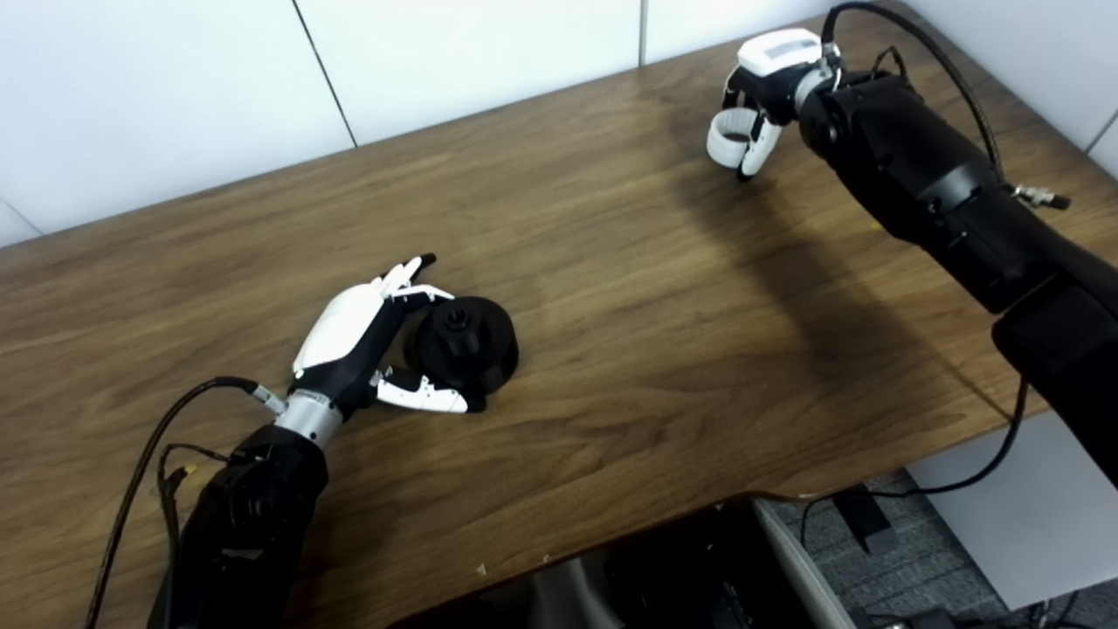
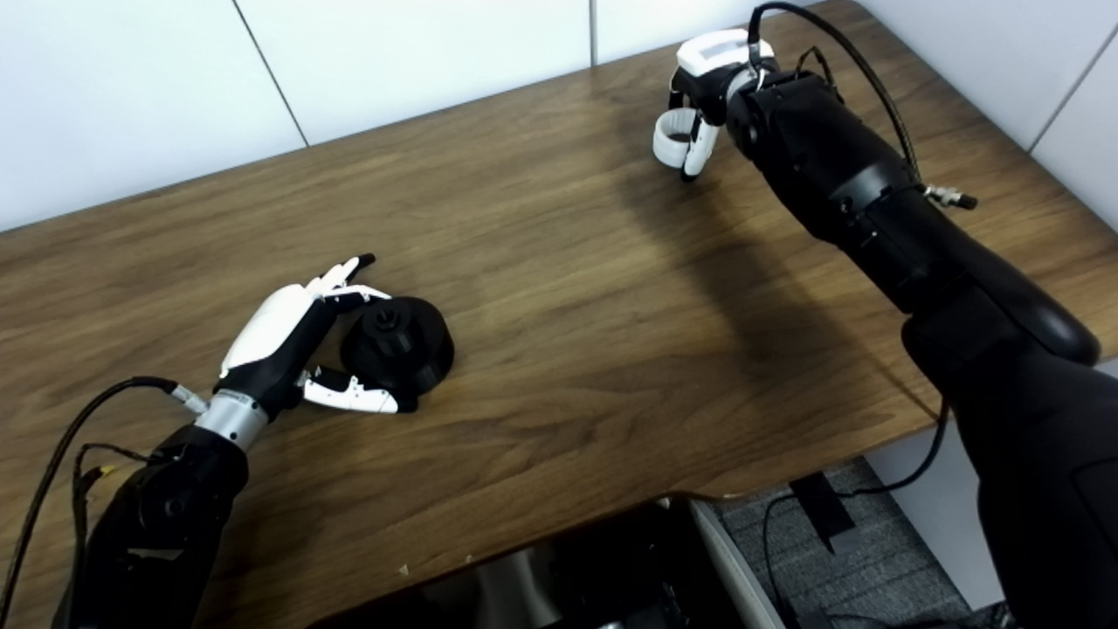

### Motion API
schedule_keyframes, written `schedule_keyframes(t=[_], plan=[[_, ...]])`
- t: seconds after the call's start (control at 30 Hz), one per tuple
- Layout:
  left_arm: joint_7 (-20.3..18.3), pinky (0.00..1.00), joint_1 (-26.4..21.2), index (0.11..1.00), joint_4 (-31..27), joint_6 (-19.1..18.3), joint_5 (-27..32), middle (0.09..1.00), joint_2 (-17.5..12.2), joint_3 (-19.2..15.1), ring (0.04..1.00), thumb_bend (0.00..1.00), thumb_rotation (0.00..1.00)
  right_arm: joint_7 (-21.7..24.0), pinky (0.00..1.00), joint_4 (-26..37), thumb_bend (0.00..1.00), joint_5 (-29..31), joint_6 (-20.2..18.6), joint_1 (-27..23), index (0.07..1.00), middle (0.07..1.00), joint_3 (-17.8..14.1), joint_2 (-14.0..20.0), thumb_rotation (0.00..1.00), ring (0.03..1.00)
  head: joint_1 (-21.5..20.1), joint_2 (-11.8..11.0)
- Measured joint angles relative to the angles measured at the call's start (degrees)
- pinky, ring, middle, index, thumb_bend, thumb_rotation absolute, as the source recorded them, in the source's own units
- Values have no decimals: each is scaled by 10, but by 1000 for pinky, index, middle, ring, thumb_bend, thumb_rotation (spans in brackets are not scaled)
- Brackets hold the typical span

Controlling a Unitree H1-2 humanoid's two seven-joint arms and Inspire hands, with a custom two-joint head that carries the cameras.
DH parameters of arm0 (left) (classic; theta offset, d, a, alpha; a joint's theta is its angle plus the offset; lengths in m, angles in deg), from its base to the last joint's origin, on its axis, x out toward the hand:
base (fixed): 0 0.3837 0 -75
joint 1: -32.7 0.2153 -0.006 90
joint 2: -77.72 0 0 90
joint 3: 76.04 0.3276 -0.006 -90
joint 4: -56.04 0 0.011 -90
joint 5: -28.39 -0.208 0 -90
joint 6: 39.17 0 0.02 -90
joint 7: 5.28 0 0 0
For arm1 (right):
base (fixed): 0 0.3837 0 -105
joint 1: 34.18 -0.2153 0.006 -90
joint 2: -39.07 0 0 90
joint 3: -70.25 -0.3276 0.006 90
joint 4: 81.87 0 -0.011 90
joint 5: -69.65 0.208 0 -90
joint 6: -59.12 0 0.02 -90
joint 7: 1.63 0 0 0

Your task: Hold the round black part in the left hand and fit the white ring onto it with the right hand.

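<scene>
The round black part (image 1: pixel 467 345) rests on the wooden table (image 1: pixel 611 288), left of the middle, with a small knob on its top. My left hand (image 1: pixel 362 336) lies right beside it on its left, open: the fingers (image 1: pixel 403 273) stretch straight past its far side and the thumb (image 1: pixel 428 397) runs along its near side. Whether they touch it I cannot tell. Far off at the back right, my right hand (image 1: pixel 762 92) hovers above the table, shut on the white ring (image 1: pixel 727 138), which hangs between its fingers. The ring (image 2: pixel 671 140) shows its hole in the right eye view.
A white panelled wall (image 1: pixel 437 61) runs along the table's far edge. The table's front edge (image 1: pixel 699 502) curves away at the lower right, with a chair (image 1: pixel 699 568) and cables below it. A black cable (image 1: pixel 148 454) trails from my left forearm.
</scene>
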Motion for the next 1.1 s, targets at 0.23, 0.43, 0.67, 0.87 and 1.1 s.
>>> schedule_keyframes(t=[0.23, 0.43, 0.67, 0.87, 1.1], plan=[[-2, 1000, 0, 634, -1, -1, 0, 1000, 0, 0, 1000, 1000, 371, -12, 782, 0, 830, 10, 2, 6, 676, 657, -10, 0, 174, 714, 2, 2], [-3, 1000, 0, 632, -5, -4, -5, 1000, 0, 0, 1000, 1000, 375, -30, 940, 0, 819, 8, 2, 10, 651, 667, -11, 0, 210, 749, 3, 2], [-2, 1000, 1, 632, -5, -3, -5, 1000, 0, -1, 1000, 1000, 375, -60, 711, -9, 833, 9, 12, 13, 614, 618, -13, -1, 193, 659, 5, 4], [-2, 1000, 1, 633, -5, -2, -5, 1000, 0, -1, 1000, 1000, 374, -78, 842, -12, 816, 15, 19, 16, 603, 623, -19, -3, 180, 684, 4, 4], [-3, 1000, 1, 634, -5, -4, -5, 1000, 0, -1, 1000, 1000, 378, -80, 991, -12, 799, 16, 21, 17, 608, 625, -20, -3, 182, 715, 7, 4]])
